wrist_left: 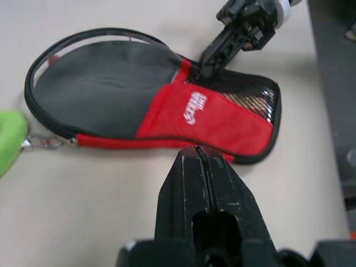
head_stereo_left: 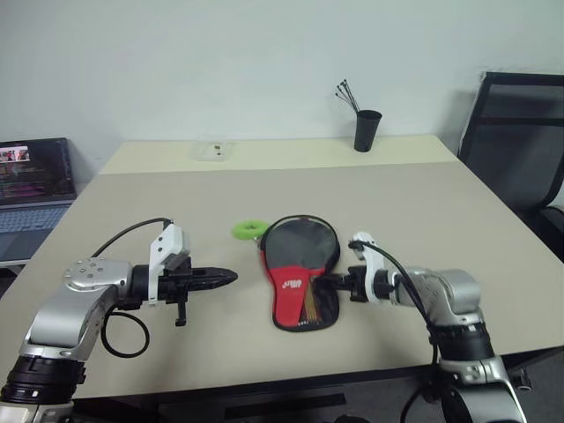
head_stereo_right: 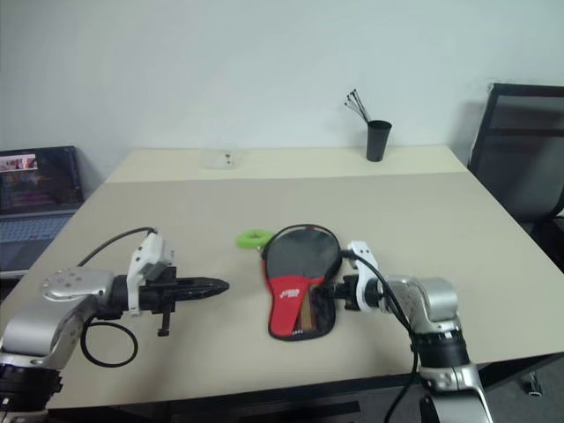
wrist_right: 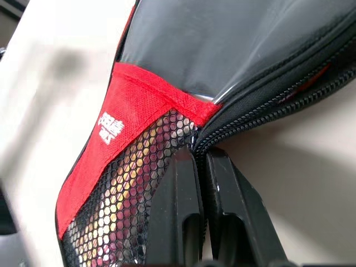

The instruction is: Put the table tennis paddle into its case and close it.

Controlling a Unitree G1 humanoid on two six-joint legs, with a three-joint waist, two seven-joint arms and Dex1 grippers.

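The case (head_stereo_left: pixel 300 282) is laid flat mid-table, the paddle seen through its mesh. Its zipped edge is pinched by the right gripper (wrist_right: pixel 201 158). The left gripper (head_stereo_left: pixel 231 277), fingers pressed together and empty, is held beside it.

head views overlook table (head_stereo_left: pixel 423 220), wrist views close

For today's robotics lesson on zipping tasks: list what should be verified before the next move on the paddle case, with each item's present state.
1. Paddle inside case: ok, handle visible through the mesh.
2. Right end effector shut on the case's zip edge: ok.
3. Left end effector shut, apart from case: ok.
4. Zip fully closed: not ok, edge gapes.
5. Zip pull gripped: cannot tell.
6. Green object beside the case's round end: ok.
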